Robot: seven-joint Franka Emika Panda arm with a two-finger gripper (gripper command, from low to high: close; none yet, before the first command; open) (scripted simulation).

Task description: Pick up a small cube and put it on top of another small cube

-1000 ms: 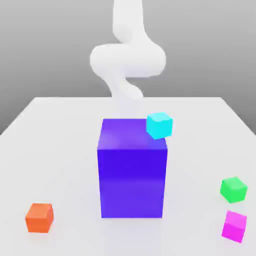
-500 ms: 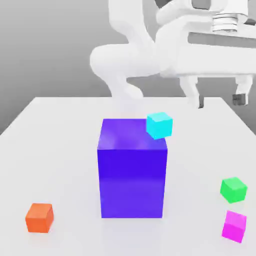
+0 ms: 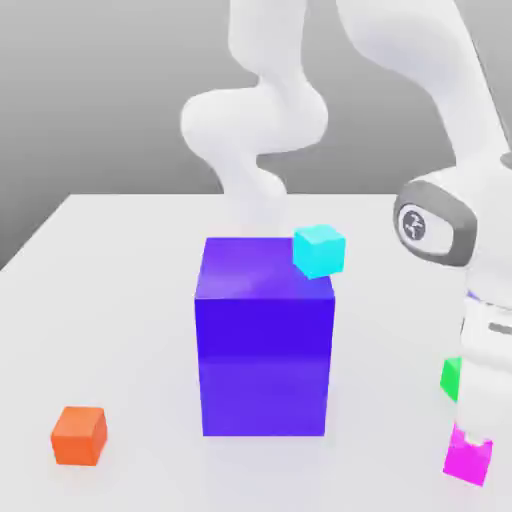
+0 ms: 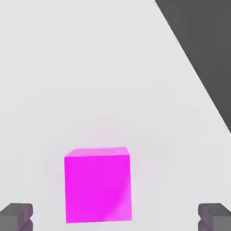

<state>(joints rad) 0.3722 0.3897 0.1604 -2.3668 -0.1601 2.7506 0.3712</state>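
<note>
A small magenta cube [image 3: 468, 462] lies on the white table [image 3: 120, 300] at the front of the exterior view's right. My gripper [image 3: 472, 432] hangs straight over it, just above its top. In the hand view the magenta cube [image 4: 98, 185] sits between my two dark fingertips [image 4: 16, 216], nearer to one of them. The gripper [image 4: 115, 217] is open, with the jaws wide apart and touching nothing. A small green cube [image 3: 451, 377] shows just behind, half hidden by my arm. A small orange cube [image 3: 79, 435] lies at the front left.
A tall blue block [image 3: 265, 340] stands mid-table, with a small cyan cube [image 3: 320, 250] at its top right corner. The table's edge [image 4: 194, 67] runs close to the magenta cube. My white arm [image 3: 440, 225] arches over the right side.
The arm has swung from high at the upper right down to just over the magenta cube, and now covers part of the green cube. The jaws have stayed open. No cube has moved.
</note>
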